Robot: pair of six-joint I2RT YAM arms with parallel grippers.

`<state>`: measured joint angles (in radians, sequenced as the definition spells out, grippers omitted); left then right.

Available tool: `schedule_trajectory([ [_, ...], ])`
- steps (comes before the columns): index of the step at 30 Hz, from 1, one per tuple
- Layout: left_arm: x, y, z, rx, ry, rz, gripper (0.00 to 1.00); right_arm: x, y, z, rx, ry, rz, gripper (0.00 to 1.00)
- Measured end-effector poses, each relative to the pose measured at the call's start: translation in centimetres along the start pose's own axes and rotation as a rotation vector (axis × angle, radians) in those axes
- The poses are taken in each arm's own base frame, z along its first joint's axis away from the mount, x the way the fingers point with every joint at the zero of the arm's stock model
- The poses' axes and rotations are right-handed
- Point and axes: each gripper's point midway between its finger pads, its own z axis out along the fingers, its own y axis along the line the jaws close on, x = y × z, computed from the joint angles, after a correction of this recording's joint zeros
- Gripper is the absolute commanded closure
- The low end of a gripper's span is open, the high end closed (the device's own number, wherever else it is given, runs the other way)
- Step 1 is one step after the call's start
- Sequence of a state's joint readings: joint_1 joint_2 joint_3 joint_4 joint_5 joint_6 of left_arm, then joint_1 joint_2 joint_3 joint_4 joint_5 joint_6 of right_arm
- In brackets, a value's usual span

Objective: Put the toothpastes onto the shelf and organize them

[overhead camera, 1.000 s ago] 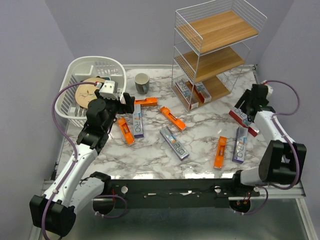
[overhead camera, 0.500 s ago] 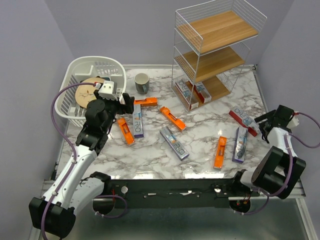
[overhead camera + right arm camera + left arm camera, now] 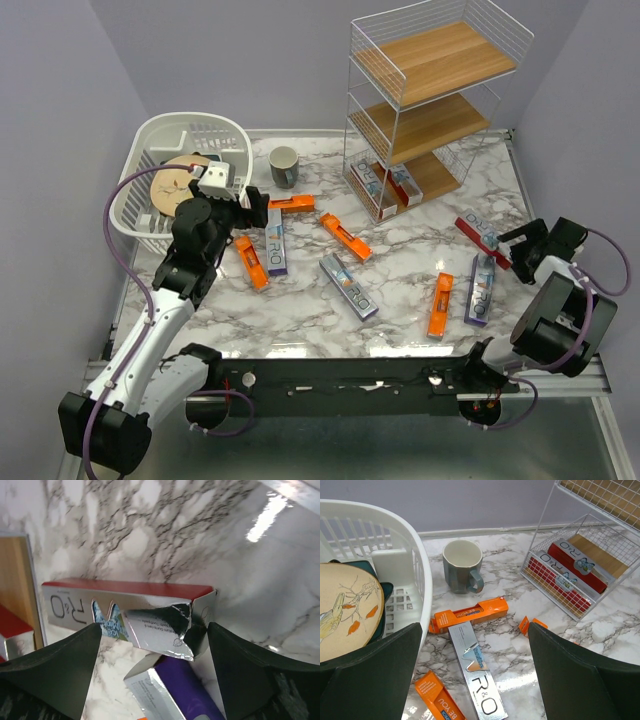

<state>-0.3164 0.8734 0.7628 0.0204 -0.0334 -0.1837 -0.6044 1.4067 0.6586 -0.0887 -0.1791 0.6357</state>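
Now that the right end effector [image 3: 514, 250] has spread its jaws wide and drawn back toward the right edge of the counter [image 3: 400, 262], it holds nothing. The red box [image 3: 483, 240] it was gripping a second ago lies loose on the marble. The box has barely shifted, so it is still well apart from the shelf [image 3: 430, 110] rather than on it. In the wrist view its near end flap looks closed, and its corner overlaps the purple box [image 3: 175, 692] beside it. That drop probably means a fresh grasp is needed before this box can join the two boxes [image 3: 385, 185] already on the bottom tier.

Meanwhile the left end effector [image 3: 475, 627] stays fully open and empty. It hangs above an orange box [image 3: 470, 614] and a silver box [image 3: 476, 675] near the mug [image 3: 463, 565]. Most toothpastes remain scattered, so the task is at an early stage.
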Motion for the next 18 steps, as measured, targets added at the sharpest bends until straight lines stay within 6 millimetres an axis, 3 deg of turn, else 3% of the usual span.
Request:
schedule_trajectory([
  [7,0.3,0.0,0.2,-0.001,0.01,0.0,0.01,0.6,2.7,-0.3,-0.167,0.028,-0.049,0.09],
  [18,0.3,0.0,0.2,-0.001,0.01,0.0,0.01,6.4,7.8,-2.3,-0.37,0.183,-0.319,0.1],
])
